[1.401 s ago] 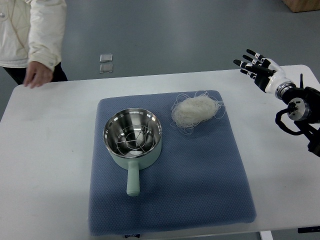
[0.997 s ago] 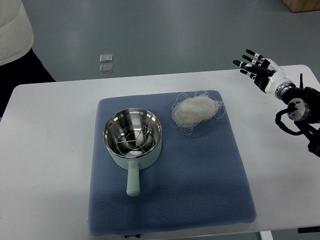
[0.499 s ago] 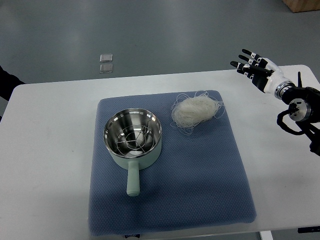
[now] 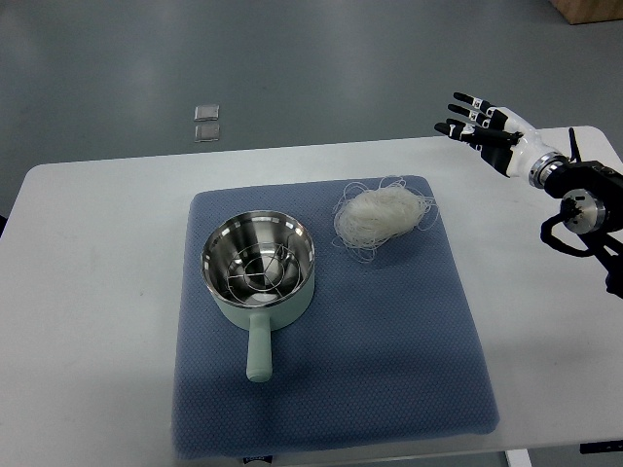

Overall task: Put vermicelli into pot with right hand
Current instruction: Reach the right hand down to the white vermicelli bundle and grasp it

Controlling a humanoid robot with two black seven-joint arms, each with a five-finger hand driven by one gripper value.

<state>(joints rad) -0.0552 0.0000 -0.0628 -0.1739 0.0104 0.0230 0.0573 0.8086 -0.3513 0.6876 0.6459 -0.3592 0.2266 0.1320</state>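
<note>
A white nest of vermicelli (image 4: pixel 382 216) lies on the blue mat (image 4: pixel 389 341), at its far right part. A pale green pot (image 4: pixel 258 274) with a steel inside and a wire rack stands on the mat to the left of it, handle pointing toward me. My right hand (image 4: pixel 481 126) is open with fingers spread. It hovers over the table's far right corner, to the right of and beyond the vermicelli, apart from it. The left arm is out of view.
The white table (image 4: pixel 88 292) carries the mat. Two small clear squares (image 4: pixel 206 122) lie on the grey floor beyond the table. A brown box corner (image 4: pixel 589 10) shows at the top right.
The person at the far left has left the picture. My right hand has moved a little to the left and farther from me, fingers still spread.
</note>
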